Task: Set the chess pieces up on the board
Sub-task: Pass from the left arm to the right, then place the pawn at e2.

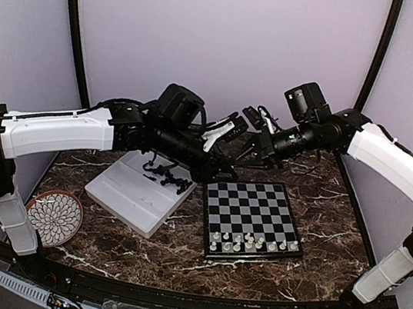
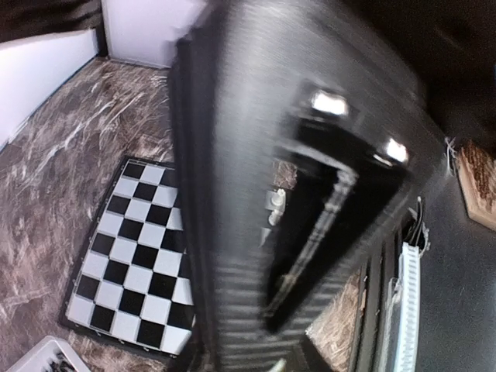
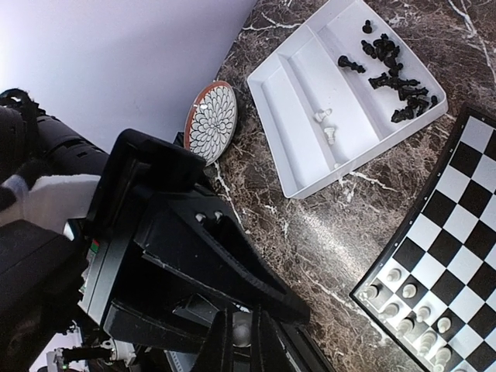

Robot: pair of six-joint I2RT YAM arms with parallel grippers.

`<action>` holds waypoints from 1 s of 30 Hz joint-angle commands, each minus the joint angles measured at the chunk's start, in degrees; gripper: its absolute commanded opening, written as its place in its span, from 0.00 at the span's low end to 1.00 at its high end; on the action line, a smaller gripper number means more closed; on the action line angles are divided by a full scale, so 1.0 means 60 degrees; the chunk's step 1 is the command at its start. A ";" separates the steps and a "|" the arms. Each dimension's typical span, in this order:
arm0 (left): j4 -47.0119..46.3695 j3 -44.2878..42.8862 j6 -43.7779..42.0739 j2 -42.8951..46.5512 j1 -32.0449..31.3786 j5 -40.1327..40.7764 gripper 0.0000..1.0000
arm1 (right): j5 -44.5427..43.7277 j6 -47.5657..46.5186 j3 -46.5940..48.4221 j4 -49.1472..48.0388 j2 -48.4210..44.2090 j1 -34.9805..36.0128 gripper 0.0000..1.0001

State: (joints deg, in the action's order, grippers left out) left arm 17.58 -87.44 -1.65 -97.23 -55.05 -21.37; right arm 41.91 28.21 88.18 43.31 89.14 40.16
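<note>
Above the table behind the board (image 1: 254, 208), my two grippers meet tip to tip. My right gripper (image 3: 248, 341) is shut on a small white chess piece (image 3: 242, 333). My left gripper (image 1: 225, 132) has its fingers close around the same spot. Its own view is blurred, showing the white piece (image 2: 275, 203) beside dark fingers, so its jaw gap is unclear. Several white pieces (image 1: 251, 244) stand on the board's two near rows. Several black pieces (image 3: 391, 74) and two white ones (image 3: 325, 124) lie in the white tray (image 3: 302, 116).
The white divided tray (image 1: 126, 197) sits left of the board. A round patterned plate (image 1: 55, 217) lies at the near left. Black frame posts and pale walls enclose the marble table.
</note>
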 commanded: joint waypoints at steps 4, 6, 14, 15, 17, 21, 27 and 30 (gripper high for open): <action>-0.0386 0.0541 0.0704 0.0645 -0.0054 0.1929 0.48 | -0.2659 -0.1431 -0.0674 0.0186 -0.1253 0.0038 0.00; -0.0514 0.0968 0.0821 0.0946 -0.0054 0.2090 0.51 | -0.3891 -0.1441 -0.1793 -0.0532 -0.2341 0.0035 0.00; -0.0381 0.1760 0.1383 0.1529 0.0039 0.2513 0.52 | -0.7056 -0.0944 -0.7030 -0.2648 -0.5895 0.0099 0.00; -0.0352 0.1790 0.1422 0.1553 0.0036 0.2541 0.52 | -0.7333 -0.0899 -0.7513 -0.2824 -0.6184 0.0103 0.00; -0.0292 0.1769 0.1530 0.1540 0.0067 0.2565 0.52 | -0.7662 -0.0677 -0.8367 -0.3187 -0.6586 0.0149 0.00; -0.0044 0.1557 0.1644 0.1391 0.0091 0.2614 0.52 | -0.8168 -0.0471 -0.8531 -0.3567 -0.6130 0.0308 0.00; 0.0135 0.1416 0.1787 0.1315 0.0089 0.2661 0.52 | -0.7771 -0.0334 -0.9039 -0.4138 -0.4930 0.0386 0.00; 0.0203 0.1450 0.1864 0.1354 0.0105 0.2693 0.52 | -0.7705 -0.0389 -0.9172 -0.4492 -0.4728 0.0425 0.00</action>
State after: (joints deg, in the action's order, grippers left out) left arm 16.95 -77.54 8.36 -90.41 -54.76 -6.04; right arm -4.34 25.26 34.52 21.91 59.79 41.87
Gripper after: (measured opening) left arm 0.520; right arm 0.057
